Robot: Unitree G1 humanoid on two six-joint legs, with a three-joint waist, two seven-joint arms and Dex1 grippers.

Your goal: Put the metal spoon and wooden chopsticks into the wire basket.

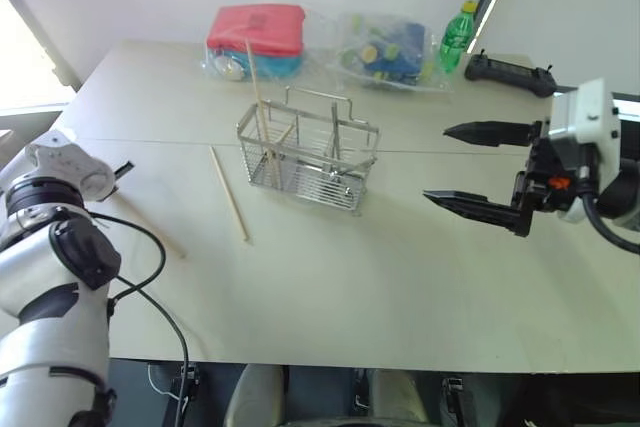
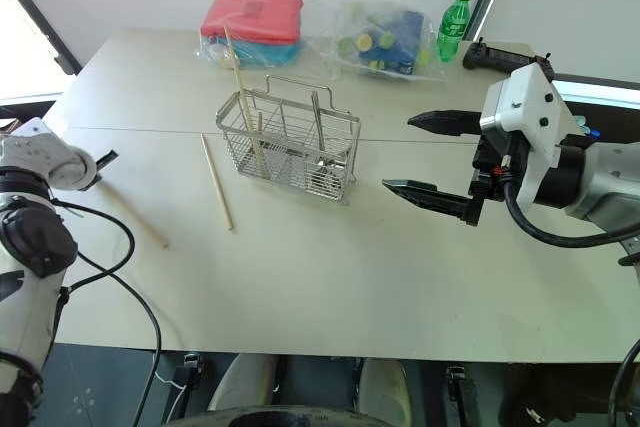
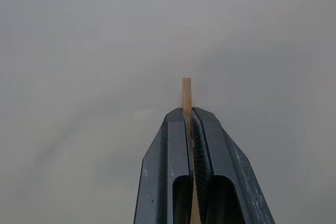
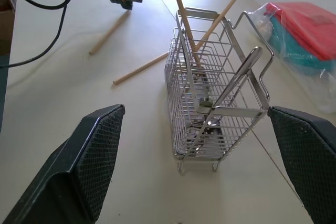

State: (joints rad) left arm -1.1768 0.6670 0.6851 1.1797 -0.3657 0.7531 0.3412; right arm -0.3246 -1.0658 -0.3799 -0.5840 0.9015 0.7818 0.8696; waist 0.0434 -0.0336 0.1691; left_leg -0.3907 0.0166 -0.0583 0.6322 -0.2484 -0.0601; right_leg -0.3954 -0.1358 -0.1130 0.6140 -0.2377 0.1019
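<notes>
left tool (image 3: 190, 129) is clamped shut on a chopstick (image 4: 109, 33) near the surface's (image 1: 400, 277) left edge, right tool (image 1: 455, 167) wide open and empty beside the wire basket (image 1: 310, 157) mid-surface, spoon (image 4: 233, 85) already inside, so I'd lift it level, tip it upright and lower slowly into a compartment.

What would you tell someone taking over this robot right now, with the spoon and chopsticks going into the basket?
Left claw: shut on the held chopstick, near the table's left edge.
Right claw: open, empty, hovering right of the basket.
Done: the spoon and two chopsticks stand in the basket.
Left: put in the held chopstick, then the loose chopstick lying on the table just left of the basket.
</notes>
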